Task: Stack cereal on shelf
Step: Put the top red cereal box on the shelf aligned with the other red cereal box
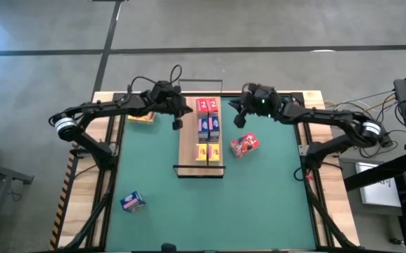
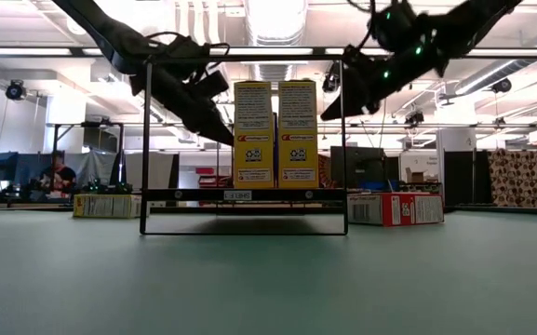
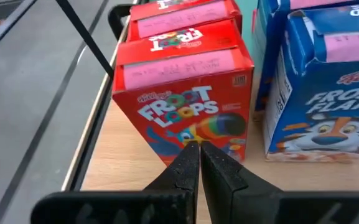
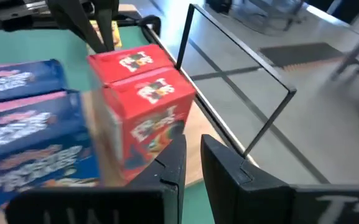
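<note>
Two sets of fingers hang over the far end of the shelf [image 1: 200, 137]. The left fingers [image 3: 200, 163] are clenched tight with nothing between them, well above the board and beside the near red box [image 3: 185, 99]. The right fingers [image 4: 193, 158] stand a narrow gap apart and grasp nothing, at the shelf's far right corner, close to the other red box [image 4: 143, 93].

The shelf is a long light-wood board with a thin black wire frame at each end. Six boxes stand on it in pairs: two red at the far end, two blue [image 1: 208, 127] in the middle, two yellow [image 1: 207, 151] at the near end. The red ones read Froot Loops, with a pink label on top; the blue ones show a tiger and Frosted Flakes lettering.

Off the shelf, a third red box [image 1: 244, 145] lies flat on the green mat just right of it, a blue box [image 1: 132, 202] lies well off its near left corner, and a yellow box [image 1: 141, 117] lies left of its far end, partly hidden under the left arm.

From tabletop height the yellow pair hides the boxes behind it. The right wrist view blurs the blue boxes' print.
</note>
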Robot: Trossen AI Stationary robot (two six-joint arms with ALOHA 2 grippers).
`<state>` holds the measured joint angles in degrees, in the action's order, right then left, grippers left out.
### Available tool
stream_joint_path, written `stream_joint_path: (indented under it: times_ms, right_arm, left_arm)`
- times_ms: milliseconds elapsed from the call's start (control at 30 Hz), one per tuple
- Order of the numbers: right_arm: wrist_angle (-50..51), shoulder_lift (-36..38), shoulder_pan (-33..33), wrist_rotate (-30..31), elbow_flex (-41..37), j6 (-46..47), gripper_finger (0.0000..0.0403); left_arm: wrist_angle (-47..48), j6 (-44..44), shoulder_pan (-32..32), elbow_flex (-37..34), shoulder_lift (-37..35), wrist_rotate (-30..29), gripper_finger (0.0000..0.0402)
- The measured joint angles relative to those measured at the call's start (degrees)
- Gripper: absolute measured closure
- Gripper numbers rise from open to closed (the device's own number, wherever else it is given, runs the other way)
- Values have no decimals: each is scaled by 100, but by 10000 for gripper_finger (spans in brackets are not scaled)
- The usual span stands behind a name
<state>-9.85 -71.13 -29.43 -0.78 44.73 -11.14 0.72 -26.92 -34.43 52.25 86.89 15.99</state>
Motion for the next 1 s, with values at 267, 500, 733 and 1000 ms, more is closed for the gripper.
stream_joint_path:
  times_ms: [267, 500, 733, 1000]
  right_arm:
    - [-1278, -995, -1339, -2212, 218, -245, 365]
    - [-1293, -2149, -1492, -2448, 1041, -591, 365]
    - [-1296, -2790, -1487, -3036, 1725, -689, 365]
    - [-852, -2918, -1485, -3548, 2077, -898, 365]
  left_arm:
    - [-329, 26, -33, 17, 0, -52, 401]
    - [-550, 26, -69, 19, 0, -692, 401]
    - [-608, 26, -107, 19, 7, -946, 401]
    - [-1027, -47, -107, 24, 277, -946, 401]
